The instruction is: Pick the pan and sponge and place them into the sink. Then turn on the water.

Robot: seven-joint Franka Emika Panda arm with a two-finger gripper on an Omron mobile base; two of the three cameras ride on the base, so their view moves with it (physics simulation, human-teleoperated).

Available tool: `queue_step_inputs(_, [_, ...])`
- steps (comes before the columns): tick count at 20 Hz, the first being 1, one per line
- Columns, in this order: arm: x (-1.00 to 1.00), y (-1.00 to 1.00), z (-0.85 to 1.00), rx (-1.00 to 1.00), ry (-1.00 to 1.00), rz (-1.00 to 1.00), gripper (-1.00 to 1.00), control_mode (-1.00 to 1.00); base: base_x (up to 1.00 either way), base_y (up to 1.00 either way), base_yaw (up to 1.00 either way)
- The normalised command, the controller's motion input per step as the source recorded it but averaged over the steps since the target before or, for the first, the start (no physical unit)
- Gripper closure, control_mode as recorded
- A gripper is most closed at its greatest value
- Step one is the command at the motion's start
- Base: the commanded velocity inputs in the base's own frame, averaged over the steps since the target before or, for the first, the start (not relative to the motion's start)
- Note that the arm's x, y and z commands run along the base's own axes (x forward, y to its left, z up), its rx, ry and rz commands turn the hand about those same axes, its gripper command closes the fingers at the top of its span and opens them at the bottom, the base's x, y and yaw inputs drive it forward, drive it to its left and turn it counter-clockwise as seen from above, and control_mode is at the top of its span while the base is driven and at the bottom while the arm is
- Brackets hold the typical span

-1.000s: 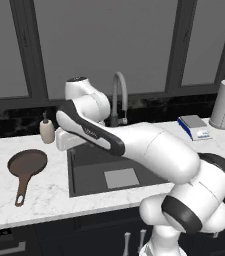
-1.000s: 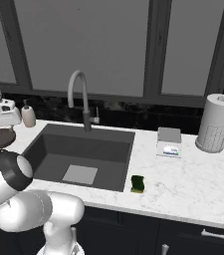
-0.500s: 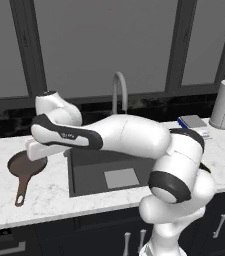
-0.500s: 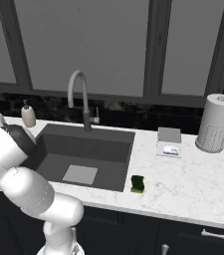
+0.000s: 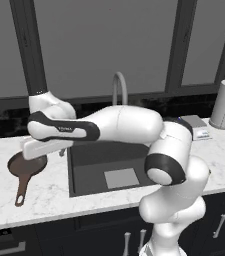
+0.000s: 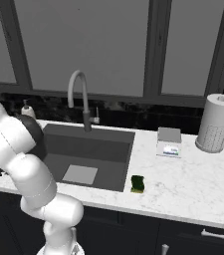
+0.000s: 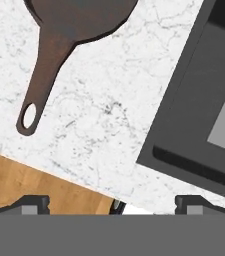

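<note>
Here the arm reaches out over the left part of the marble table (image 5: 49, 192), its hand above the pan (image 5: 25, 167). The fingers (image 7: 112, 202) stand spread wide, holding nothing, over bare marble between the pan's handle and the sink (image 7: 194, 125). The pan lies flat left of the sink, its looped handle toward the table's front edge. The sponge (image 6: 137, 184) sits near the front edge, just right of the sink's front right corner.

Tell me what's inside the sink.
The sink holds just its pale square patch; no pan or sponge there. The arm covers its left part in the right base view.
</note>
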Motion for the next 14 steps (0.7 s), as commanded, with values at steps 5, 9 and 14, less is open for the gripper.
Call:
queue_step_inputs(5, [0.08,0.2,-0.37,0.0,0.0,-0.01,-1.0,-1.0,0.0,0.0,0.0])
queue_step_inputs(9, [0.01,0.29,-0.31,0.0,0.0,0.0,-1.0,-1.0,0.0,0.0,0.0])
queue_step_inputs(14, [0.0,0.3,-0.32,0.0,0.0,0.0,-1.0,-1.0,0.0,0.0,0.0])
